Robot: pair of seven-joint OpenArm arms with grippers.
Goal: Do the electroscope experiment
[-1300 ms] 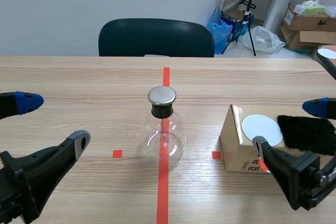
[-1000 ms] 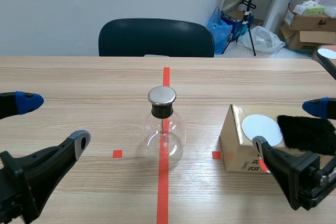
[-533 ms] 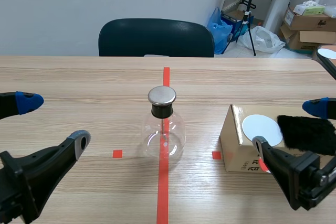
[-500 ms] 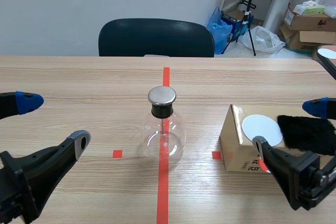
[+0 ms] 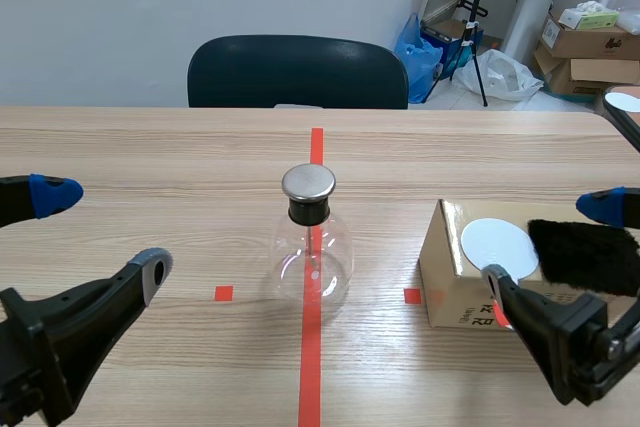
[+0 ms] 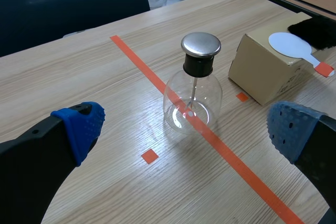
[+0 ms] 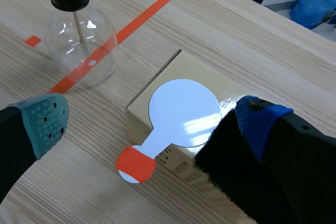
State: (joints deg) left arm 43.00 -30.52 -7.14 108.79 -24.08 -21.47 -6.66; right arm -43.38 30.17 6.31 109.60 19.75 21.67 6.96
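My jaws stand wide apart on both sides, with nothing held. My left gripper [image 5: 100,230] hangs well above the near left of the table [image 5: 150,147], its fingers pointing toward the middle. My right gripper [image 5: 548,242] hangs at the near right, its fingers spread above the cardboard box [image 5: 445,282]. On that box lie a white paddle [image 5: 497,243], its orange-red handle end hanging over the near edge, and just to its right a black fur cloth [image 5: 585,252]. The glass electroscope flask [image 5: 312,257] stands upright on the centre tape line, between my arms and left of the box.
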